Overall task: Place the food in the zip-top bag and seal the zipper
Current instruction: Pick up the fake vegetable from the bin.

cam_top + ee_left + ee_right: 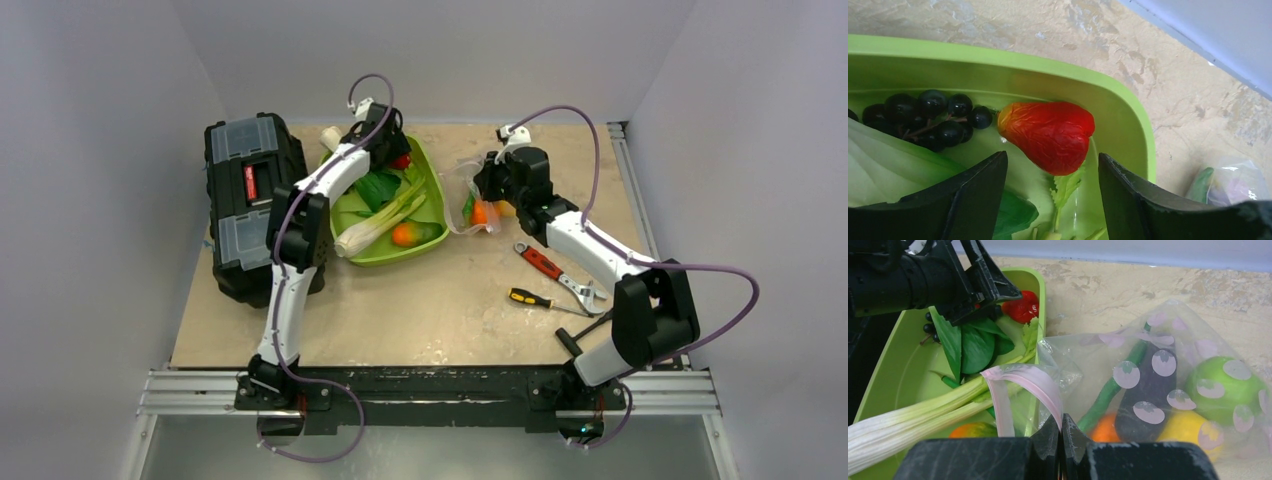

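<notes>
Green tray (437,205) found left of centre on the counter (440,310) from above, with the bag (478,200) just beside its right rim. Saw the left jaws low over the tray's far end and the right jaws at the bag's tray-side edge. Noted a leek (385,222) and an orange-green piece (410,235) lying in the tray, so judged the loading unfinished. Passed over a black toolbox (250,200) left of the tray, and a wrench (548,266) and screwdriver (533,298) on the counter's right half.

Through the left wrist, caught the left jaws spread wide, one on either side of a red fruit (1050,132) lying in the tray's corner, with no contact visible. Made out dark grapes (928,117) just beside the fruit and green leaves (1015,212) under the jaws. Took this for the reach before a grasp, with nothing held.

Through the right wrist, saw the right jaws pressed together on the bag's mouth, pinching the film at the curled pink zipper (1020,382), unsealed and gaping toward the tray. Counted inside an eggplant (1148,385), a green apple (1223,387), an orange (1103,432), a yellow piece (1188,427) and a long green pod (1110,387). Judged the task partly done: five pieces bagged; red fruit, grapes, leek, leaves and orange-green piece left in the tray; sealing not begun.
</notes>
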`<state>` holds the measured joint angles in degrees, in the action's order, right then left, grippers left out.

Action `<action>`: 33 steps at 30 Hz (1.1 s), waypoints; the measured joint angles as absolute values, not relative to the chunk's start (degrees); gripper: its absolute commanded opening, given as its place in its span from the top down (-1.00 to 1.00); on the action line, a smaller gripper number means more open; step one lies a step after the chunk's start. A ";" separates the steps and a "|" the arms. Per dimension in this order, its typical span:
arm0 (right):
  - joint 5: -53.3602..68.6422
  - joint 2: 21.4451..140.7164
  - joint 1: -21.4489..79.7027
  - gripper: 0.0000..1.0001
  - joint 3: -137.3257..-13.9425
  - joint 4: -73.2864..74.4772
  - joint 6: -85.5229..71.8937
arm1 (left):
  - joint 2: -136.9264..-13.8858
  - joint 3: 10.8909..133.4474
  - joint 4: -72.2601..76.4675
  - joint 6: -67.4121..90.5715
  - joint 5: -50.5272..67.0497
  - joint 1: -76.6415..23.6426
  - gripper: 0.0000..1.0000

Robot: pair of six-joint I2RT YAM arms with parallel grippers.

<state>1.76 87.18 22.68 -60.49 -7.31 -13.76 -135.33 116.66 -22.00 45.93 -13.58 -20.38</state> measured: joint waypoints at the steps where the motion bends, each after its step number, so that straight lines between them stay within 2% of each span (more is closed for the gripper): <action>1: 2.11 87.18 22.61 1.00 -60.49 -7.33 -13.69 | -136.14 117.75 -23.07 46.13 -13.50 -20.40 -0.35; 10: 2.81 87.18 22.41 1.00 -60.49 -7.33 -13.43 | -139.81 122.06 -29.34 51.72 -11.55 -20.40 -0.34; 15: 2.94 87.18 22.37 1.00 -60.49 -7.33 -13.43 | -140.51 122.06 -29.56 55.27 -10.57 -20.16 -0.24; 17: 3.01 87.18 22.35 1.00 -60.49 -7.33 -13.43 | -140.66 122.06 -29.19 56.16 -10.28 -20.03 -0.30; 19: 3.05 87.18 22.35 1.00 -60.49 -7.35 -13.43 | -140.66 122.06 -28.82 56.49 -10.24 -19.97 -0.44; 22: 3.25 87.18 22.35 1.00 -60.49 -7.35 -13.43 | -140.66 122.06 -27.92 56.47 -10.46 -19.97 -0.44; 25: 3.88 87.18 22.26 1.00 -60.49 -7.38 -13.43 | -140.66 122.04 -27.35 56.60 -10.70 -19.88 -0.23; 29: 4.10 87.18 22.11 1.00 -60.49 -7.38 -13.41 | -140.77 122.02 -26.39 57.54 -10.39 -19.44 0.28; 33: 4.08 87.18 22.06 1.00 -60.49 -7.38 -13.28 | -140.90 121.78 -25.32 58.00 -8.75 -18.61 0.57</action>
<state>4.08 87.18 22.06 -60.49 -7.38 -13.28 -140.90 121.78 -25.32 58.00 -8.75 -18.61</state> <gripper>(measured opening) 0.003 0.370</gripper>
